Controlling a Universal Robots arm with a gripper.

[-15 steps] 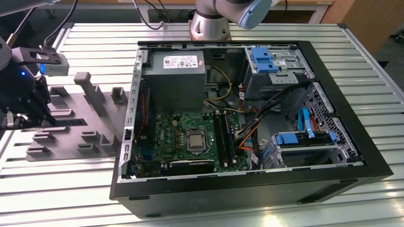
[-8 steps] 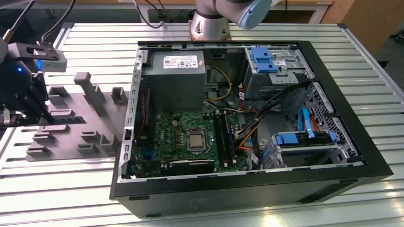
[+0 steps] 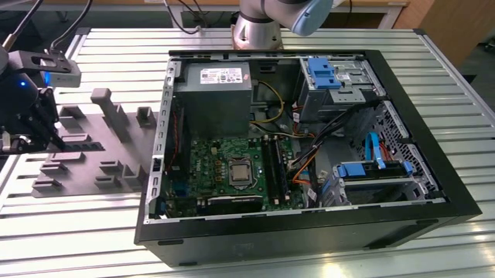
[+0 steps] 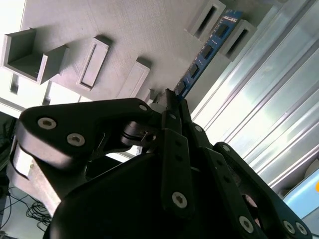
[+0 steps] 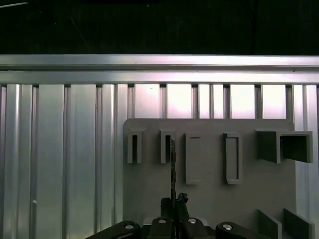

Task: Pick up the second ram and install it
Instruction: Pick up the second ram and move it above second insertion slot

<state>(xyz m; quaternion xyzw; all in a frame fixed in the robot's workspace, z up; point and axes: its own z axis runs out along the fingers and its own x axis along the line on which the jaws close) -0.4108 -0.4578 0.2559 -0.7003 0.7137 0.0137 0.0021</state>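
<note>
1. The gripper (image 3: 31,130) hangs over the grey fixture plate (image 3: 116,150) at the exterior view's left, well apart from the open computer case (image 3: 433,197).
2. End effector: in both wrist views the gripper (image 4: 169,99) (image 5: 174,201) has its jaws drawn almost fully together. They appear clamped on the near end of the second ram (image 4: 207,50) (image 5: 172,169).
3. The stick stands on edge and runs from the fingertips toward the slotted holder blocks (image 4: 239,35). Whether it is seated in the fixture or lifted clear cannot be determined.
4. Judgement: the on-edge posture presents both flat faces to the jaws, which permits a narrow pinch.
5. The long black slots (image 3: 272,162) of the motherboard (image 3: 224,156) lie inside the case. The stick is not yet installed.
</note>
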